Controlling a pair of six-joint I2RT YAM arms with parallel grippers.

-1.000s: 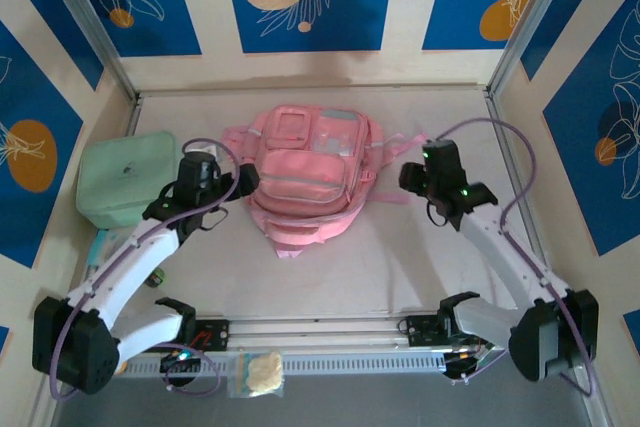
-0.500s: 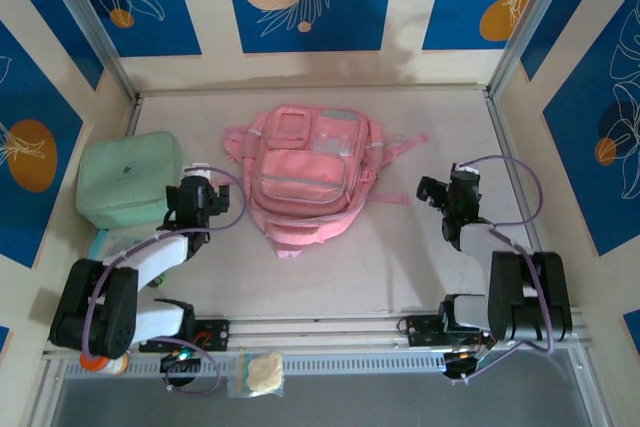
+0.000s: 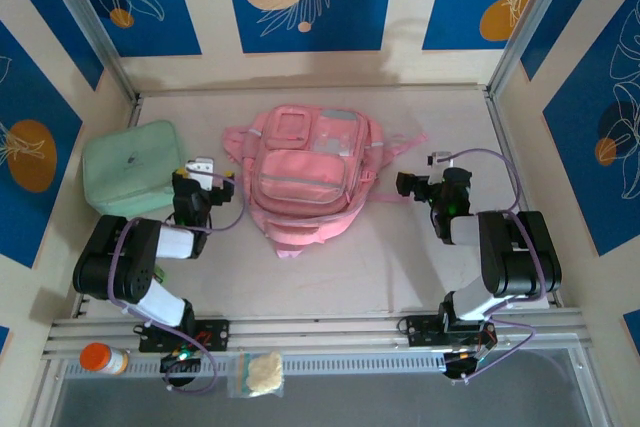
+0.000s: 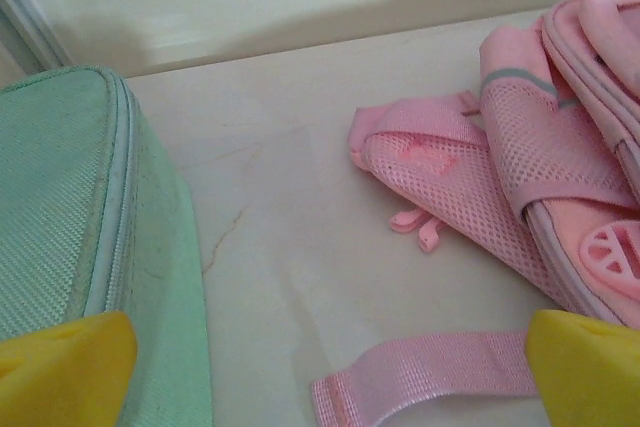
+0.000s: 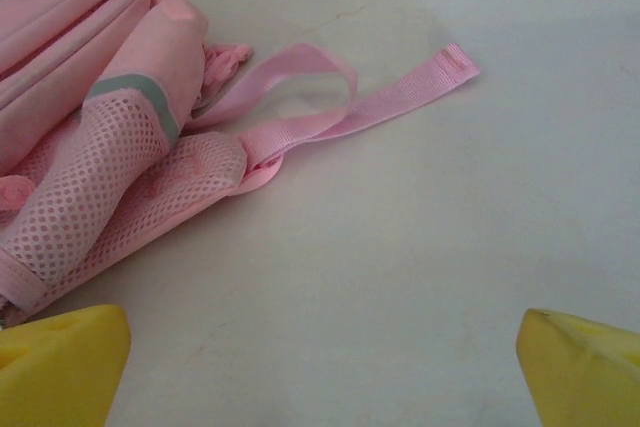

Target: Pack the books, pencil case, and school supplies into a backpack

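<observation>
The pale counter (image 3: 400, 257) took up most of the cell. The pink backpack (image 3: 305, 182) lay flat on it, centred towards the far side, front pockets up, its long axis running near to far. To its left sat the padded mint-green zip case (image 3: 130, 167), close to the left wall.

Both arms were folded low by their bases. The left hand (image 4: 325, 362) sat in the gap between the case and the backpack, its yellow fingertips (image 4: 60, 367) wide apart with nothing between them. The right hand (image 5: 320, 367) was likewise spread and empty.

The backpack lay between the two hands, to the right of the left one and to the left of the right one, each just beside a mesh side pocket. I would not call either arm clearly nearer. A loose pink strap (image 5: 400, 97) trailed out towards the right hand. An orange-capped bottle (image 3: 100, 357) lay on the near rail.
</observation>
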